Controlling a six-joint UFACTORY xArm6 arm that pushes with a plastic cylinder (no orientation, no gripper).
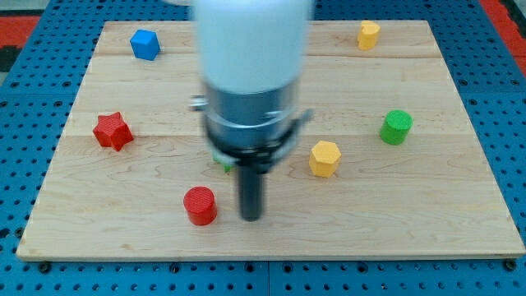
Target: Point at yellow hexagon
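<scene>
The yellow hexagon point(325, 158) lies on the wooden board point(427, 205), right of centre. My tip point(252, 217) rests on the board near the view's bottom, to the lower left of the yellow hexagon and just right of the red cylinder point(200, 205). The tip is apart from the hexagon. The arm's white and grey body covers the middle of the board above the tip. A small green piece point(220, 162) peeks out from behind the arm's left side; its shape is hidden.
A blue cube point(145, 43) sits at the top left, a red star point(113, 131) at the left, a green cylinder point(396, 127) at the right and a second yellow block point(368, 34) at the top right.
</scene>
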